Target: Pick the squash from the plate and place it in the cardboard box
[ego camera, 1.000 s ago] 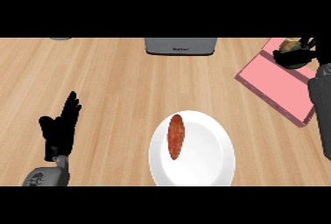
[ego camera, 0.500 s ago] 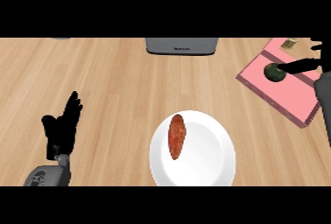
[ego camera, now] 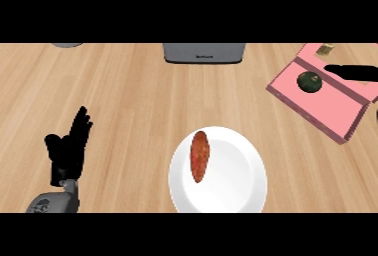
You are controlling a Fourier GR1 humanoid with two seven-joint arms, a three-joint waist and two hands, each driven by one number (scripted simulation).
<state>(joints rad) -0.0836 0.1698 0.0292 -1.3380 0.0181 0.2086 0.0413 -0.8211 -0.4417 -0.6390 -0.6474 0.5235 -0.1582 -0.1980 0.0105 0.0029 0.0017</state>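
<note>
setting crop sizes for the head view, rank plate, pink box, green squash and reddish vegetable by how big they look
1. plate and pink box: look about alike, box runs off the edge, so unranked
2. reddish vegetable
3. green squash

One head view looks steeply down onto the counter (ego camera: 148, 100).

The light wooden counter (ego camera: 133, 90) holds a round white plate (ego camera: 244, 185), a pink open box (ego camera: 325, 112) and a grey boxy thing (ego camera: 204, 52).
</note>
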